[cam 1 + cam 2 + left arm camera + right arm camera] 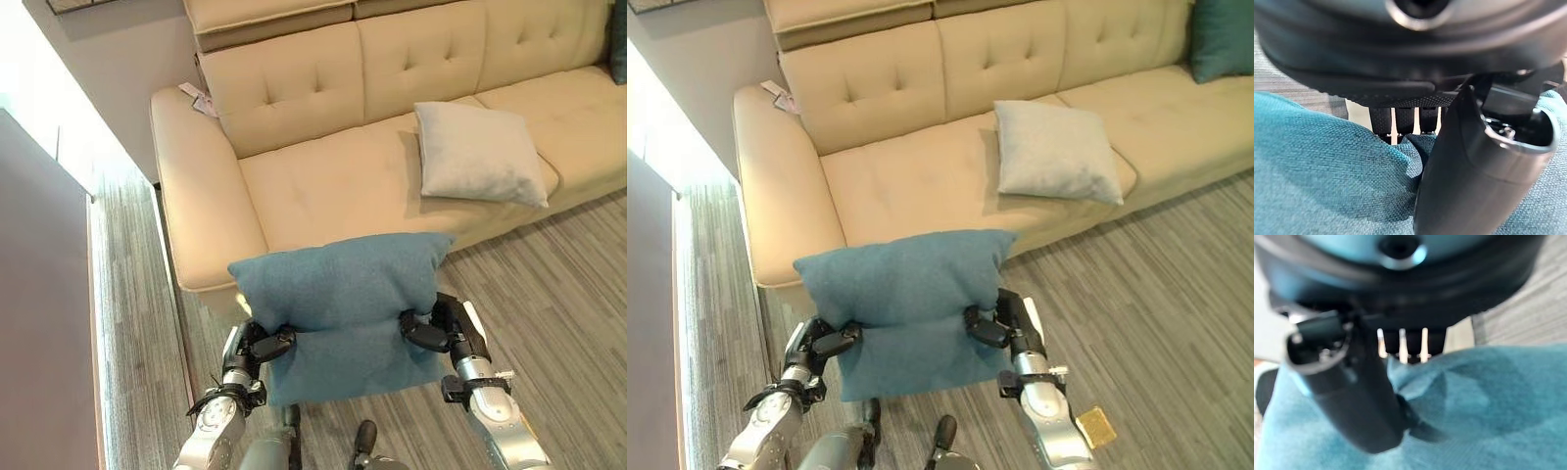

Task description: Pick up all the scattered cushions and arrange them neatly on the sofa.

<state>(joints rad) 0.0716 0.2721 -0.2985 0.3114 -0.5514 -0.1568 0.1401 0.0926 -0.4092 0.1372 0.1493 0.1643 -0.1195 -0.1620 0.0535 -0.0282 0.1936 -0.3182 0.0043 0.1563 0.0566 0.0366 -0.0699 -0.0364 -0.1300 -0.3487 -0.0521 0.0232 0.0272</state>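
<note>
Teal cushion (338,313) held up off the striped floor (549,294), just near of the beige sofa (323,186), pinched at its left edge by left hand (263,345) and right edge by right hand (436,330). Grey cushion (477,154) lying on the seat, far right.

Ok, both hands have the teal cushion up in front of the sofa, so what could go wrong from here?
1. The teal fabric cushion is held only by pinches at its side edges, left hand and right hand; it folds at the middle and could slip out.
2. It hangs over the grey wood-look floor, short of the beige tufted sofa; released now, it would probably drop there.
3. Placed too far right, it may crowd the light grey square cushion.
</note>
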